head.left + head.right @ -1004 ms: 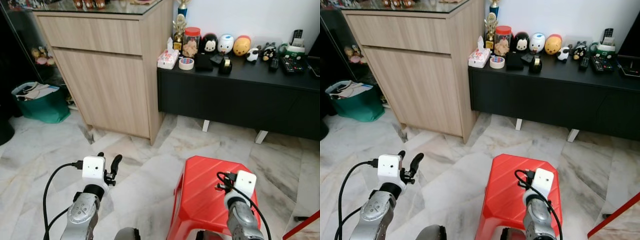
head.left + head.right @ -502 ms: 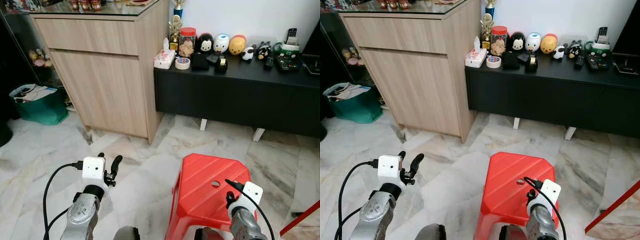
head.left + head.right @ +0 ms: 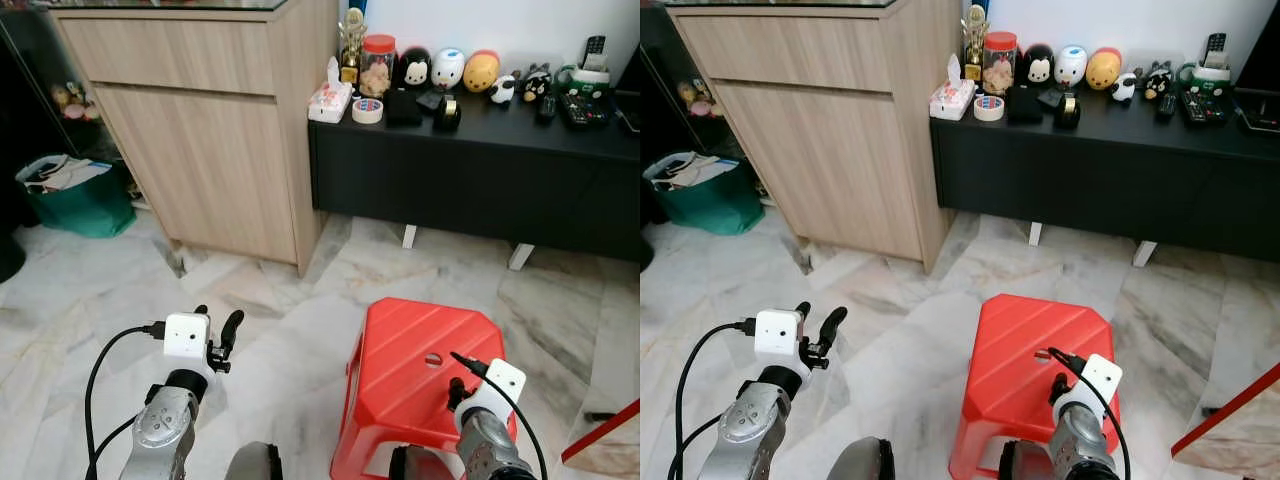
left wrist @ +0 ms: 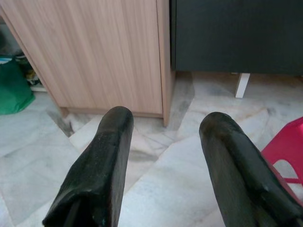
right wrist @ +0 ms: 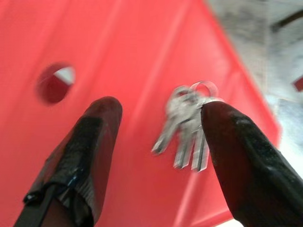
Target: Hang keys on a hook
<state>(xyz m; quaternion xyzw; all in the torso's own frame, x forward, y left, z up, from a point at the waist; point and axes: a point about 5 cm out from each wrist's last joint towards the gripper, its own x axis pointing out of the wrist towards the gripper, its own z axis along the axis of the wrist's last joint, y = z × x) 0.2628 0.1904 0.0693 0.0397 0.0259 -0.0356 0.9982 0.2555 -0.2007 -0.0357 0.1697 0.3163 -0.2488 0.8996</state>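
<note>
The right gripper (image 5: 158,130) is seen in the right wrist view with its two black fingers (image 5: 90,146) spread wide above the red stool (image 5: 113,42). A bunch of silver keys (image 5: 187,130) lies on the stool seat between the fingers, just beside one fingertip; the picture is blurred, so contact cannot be judged. A round hole (image 5: 54,82) in the seat is seen beyond the other finger. In the head views this gripper is partly hidden behind its own wrist camera (image 3: 497,385), and the keys are covered.

The left gripper (image 4: 163,127) is held over the marble floor (image 4: 156,151), its fingers spread apart with nothing between them. Beyond its fingertips stand a wooden cabinet (image 4: 94,52) and a black low sideboard (image 4: 236,35). On the sideboard, toy figures (image 3: 450,68), a tape roll (image 3: 367,109) and remote controls (image 3: 580,105) are made out. A green bag (image 3: 75,200) lies beside the cabinet.
</note>
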